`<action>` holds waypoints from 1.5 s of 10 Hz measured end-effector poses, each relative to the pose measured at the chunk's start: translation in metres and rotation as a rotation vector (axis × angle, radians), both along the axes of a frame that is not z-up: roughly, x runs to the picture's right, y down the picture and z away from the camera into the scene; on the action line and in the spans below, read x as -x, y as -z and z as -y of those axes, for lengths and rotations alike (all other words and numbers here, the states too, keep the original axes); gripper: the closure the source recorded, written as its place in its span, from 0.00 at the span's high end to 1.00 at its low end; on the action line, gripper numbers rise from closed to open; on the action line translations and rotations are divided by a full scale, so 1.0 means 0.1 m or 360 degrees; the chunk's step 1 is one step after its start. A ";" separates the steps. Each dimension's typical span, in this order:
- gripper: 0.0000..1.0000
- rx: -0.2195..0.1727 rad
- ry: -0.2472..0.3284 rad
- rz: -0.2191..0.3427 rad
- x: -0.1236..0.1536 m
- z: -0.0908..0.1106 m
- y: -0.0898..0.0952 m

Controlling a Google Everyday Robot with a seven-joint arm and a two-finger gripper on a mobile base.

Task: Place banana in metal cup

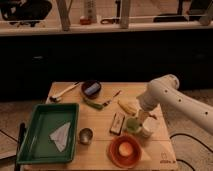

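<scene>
The pale-yellow banana (pixel 127 106) lies on the wooden table (pixel 100 130), right of centre. The small metal cup (pixel 86 135) stands near the front, just right of the green tray. My gripper (pixel 141 118) hangs from the white arm (pixel 172 97) at the right, just right of the banana and above the light green cup (pixel 132 125) and the white cup (pixel 145 131). It is apart from the metal cup, well to its right.
A green tray (pixel 47 131) with a white paper piece lies at the left. An orange plate (pixel 125 150) holding a round fruit sits at the front. A dark bowl (pixel 91 89), a green pepper-like object (pixel 93 104), a utensil (pixel 64 92) and a dark rectangular item (pixel 117 123) also lie on the table.
</scene>
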State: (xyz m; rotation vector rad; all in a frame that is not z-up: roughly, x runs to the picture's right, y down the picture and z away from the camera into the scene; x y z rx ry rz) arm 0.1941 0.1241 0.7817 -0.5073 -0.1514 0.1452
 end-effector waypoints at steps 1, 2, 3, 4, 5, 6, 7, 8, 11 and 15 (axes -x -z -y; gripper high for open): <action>0.80 -0.0012 0.0014 -0.0002 0.02 0.02 0.04; 0.80 -0.0023 0.0027 -0.0003 0.05 0.07 0.12; 0.80 -0.0024 0.0048 0.0003 0.12 0.17 0.22; 0.80 -0.0023 0.0061 0.0006 0.17 0.23 0.26; 0.80 -0.0012 0.0076 0.0006 0.21 0.27 0.27; 0.80 -0.0002 0.0083 0.0009 0.24 0.30 0.23; 0.80 0.0011 0.0084 0.0007 0.28 0.30 0.11; 0.80 0.0022 0.0077 -0.0002 0.30 0.29 -0.01; 0.80 0.0019 0.0005 -0.0036 0.33 0.31 -0.34; 0.80 -0.0017 -0.0102 -0.0047 0.40 0.46 -0.57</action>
